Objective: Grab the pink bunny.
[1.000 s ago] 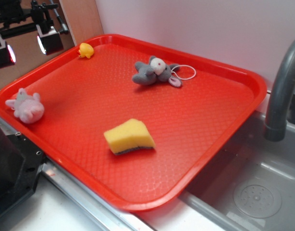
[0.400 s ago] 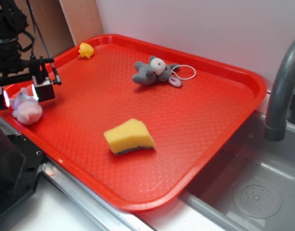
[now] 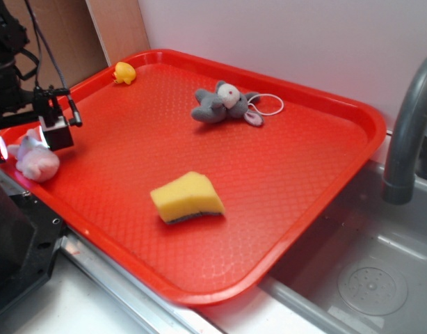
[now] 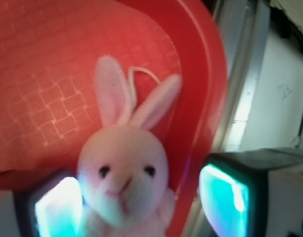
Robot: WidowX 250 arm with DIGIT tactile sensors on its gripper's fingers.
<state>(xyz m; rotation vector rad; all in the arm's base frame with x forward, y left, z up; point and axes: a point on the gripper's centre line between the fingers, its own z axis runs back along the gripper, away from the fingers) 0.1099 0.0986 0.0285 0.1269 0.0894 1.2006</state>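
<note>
Bunny (image 3: 36,158): pink plush at the tray's left corner, just inside the rim; in the wrist view (image 4: 123,185) it faces the camera, ears up, between the two fingers.
End effector (image 3: 29,142): spread wide, one finger on each side of the bunny, low over that corner; whether the pads touch the plush cannot be told. Nothing is gripped.
Fingers: in the wrist view the left pad (image 4: 57,212) sits over the tray floor, the right pad (image 4: 225,197) sits beyond the rim, outside the tray.
Tray (image 3: 325,202): red, textured floor, raised rim with rounded corners; the rim curves close past the bunny's side in the wrist view (image 4: 210,89).
Edge room at bunny: tight on the rim side; open floor toward the tray's middle.
Sponge (image 3: 188,197): yellow, near the middle of the tray, well apart from the bunny, bare floor all round it.
Grey plush (image 3: 224,104): toward the far rim, a white string loop beside it, well apart from the end effector.
Duck (image 3: 124,72): small, yellow, at the far left corner against the rim.
Faucet (image 3: 408,132): grey, at the right, past the tray's right rim.
Sink (image 3: 370,278): grey basin below the faucet; the tray's right corner overhangs it.
</note>
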